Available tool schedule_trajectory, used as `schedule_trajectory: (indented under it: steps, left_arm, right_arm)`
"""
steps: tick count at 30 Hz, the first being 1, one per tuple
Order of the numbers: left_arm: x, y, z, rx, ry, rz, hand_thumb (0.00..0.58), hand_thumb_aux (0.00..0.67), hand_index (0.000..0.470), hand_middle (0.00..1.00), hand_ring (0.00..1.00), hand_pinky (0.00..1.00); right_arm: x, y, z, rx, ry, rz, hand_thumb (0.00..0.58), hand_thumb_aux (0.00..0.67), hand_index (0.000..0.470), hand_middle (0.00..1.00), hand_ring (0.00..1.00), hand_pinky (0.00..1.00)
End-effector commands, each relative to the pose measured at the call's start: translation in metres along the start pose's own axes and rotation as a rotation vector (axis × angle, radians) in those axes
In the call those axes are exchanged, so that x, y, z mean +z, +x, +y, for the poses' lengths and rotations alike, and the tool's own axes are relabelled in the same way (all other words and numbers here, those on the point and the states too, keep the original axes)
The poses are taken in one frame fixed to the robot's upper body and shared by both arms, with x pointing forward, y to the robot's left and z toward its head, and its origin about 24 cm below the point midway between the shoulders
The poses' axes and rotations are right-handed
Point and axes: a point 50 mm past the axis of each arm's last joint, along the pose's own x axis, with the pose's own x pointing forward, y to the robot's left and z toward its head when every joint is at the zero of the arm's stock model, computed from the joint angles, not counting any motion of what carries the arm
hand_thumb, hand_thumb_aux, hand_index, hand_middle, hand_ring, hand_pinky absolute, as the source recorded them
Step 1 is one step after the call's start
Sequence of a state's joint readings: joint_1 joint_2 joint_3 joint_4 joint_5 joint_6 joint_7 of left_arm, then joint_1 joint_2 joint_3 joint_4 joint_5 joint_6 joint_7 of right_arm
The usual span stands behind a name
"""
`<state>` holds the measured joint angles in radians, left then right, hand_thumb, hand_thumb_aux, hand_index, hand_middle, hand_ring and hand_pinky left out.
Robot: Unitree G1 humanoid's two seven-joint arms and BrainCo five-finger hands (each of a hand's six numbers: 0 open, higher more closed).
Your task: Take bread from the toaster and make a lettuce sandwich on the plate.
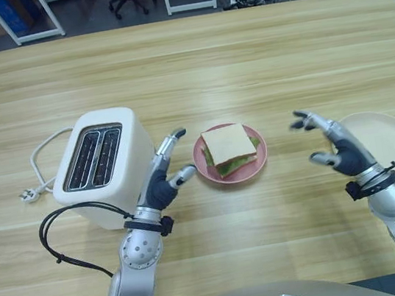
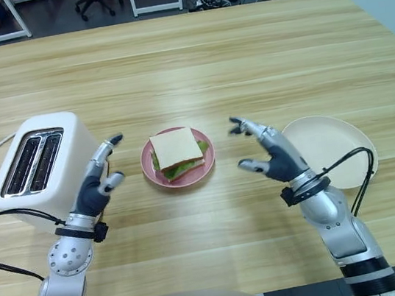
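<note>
My left hand [image 1: 163, 179] sits low and left of centre in the frame, fingers spread and pointing up toward the middle of the table [image 1: 245, 66], with nothing in them. It is just beside the right wall of the white toaster [image 1: 103, 166], and I cannot tell whether it brushes it. The toaster stands at the left of the frame with its two slots facing up. Its pale cord runs off to a plug [image 1: 29, 192] lying near the left edge. Between my hands, at the centre of the frame, is the pink plate [image 1: 197, 155]. The sandwich lies on it, with a square slice of bread [image 1: 228, 143] on top and green lettuce [image 1: 228, 166] showing along its lower and right edges. My left fingertips are near the plate's left rim but apart from it. My right hand [image 1: 335, 148] is at the right of the frame, fingers loosely spread and a little bent, gripping nothing, well apart from the pink plate. Just behind it, toward the right edge, rests a cream plate [image 1: 386, 138].
</note>
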<state>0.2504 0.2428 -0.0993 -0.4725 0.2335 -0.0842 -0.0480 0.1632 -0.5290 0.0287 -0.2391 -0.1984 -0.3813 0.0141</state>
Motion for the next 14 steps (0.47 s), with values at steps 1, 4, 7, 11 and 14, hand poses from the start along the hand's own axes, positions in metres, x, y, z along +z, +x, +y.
schedule_trajectory:
  steps: [1, 4, 7, 11, 14]
  left_arm:
    - [-0.007, 0.015, 0.003, 0.188, -0.275, -0.017, 0.0, 0.0, 0.0, 0.0, 0.0, 0.0]
    - [-0.021, 0.021, -0.005, 0.246, -0.358, 0.017, 0.0, 0.0, 0.0, 0.0, 0.0, 0.0]
    - [-0.029, 0.024, -0.01, 0.267, -0.382, 0.027, 0.0, 0.0, 0.0, 0.0, 0.0, 0.0]
    - [-0.034, 0.028, -0.011, 0.26, -0.339, 0.044, 0.0, 0.0, 0.0, 0.0, 0.0, 0.0]
    - [-0.037, 0.027, -0.012, 0.209, -0.356, 0.082, 0.0, 0.0, 0.0, 0.0, 0.0, 0.0]
  right_arm:
    - [-0.008, 0.005, 0.008, -0.188, 0.275, 0.101, 0.0, 0.0, 0.0, 0.0, 0.0, 0.0]
    - [-0.012, 0.011, 0.026, -0.246, 0.444, 0.148, 0.0, 0.0, 0.0, 0.0, 0.0, 0.0]
    - [-0.016, 0.013, 0.04, -0.271, 0.501, 0.174, 0.0, 0.0, 0.0, 0.0, 0.0, 0.0]
    - [-0.018, 0.013, 0.047, -0.27, 0.498, 0.193, 0.0, 0.0, 0.0, 0.0, 0.0, 0.0]
    - [-0.019, 0.012, 0.049, -0.262, 0.496, 0.197, 0.0, 0.0, 0.0, 0.0, 0.0, 0.0]
